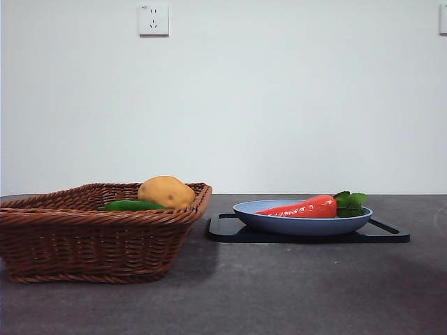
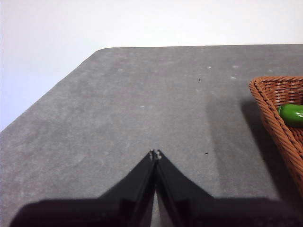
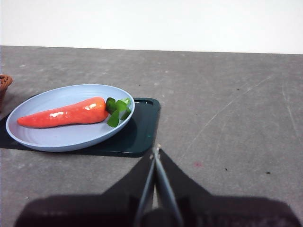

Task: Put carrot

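Carrot (image 1: 299,208) lying in blue plate (image 1: 265,222) on dark tray (image 1: 227,230). Right gripper (image 3: 156,150) hovering beside tray, jaws pressed together, holding nothing. Left gripper (image 2: 155,154) likewise closed, empty, hanging over bare table (image 2: 142,109) near basket (image 2: 272,101).

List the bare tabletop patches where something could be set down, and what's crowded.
Free: the table in front of the basket and tray; the stretch beyond the tray; the corner beside the basket. Crowded: the basket, holding potato and green vegetable; the plate, holding the carrot.
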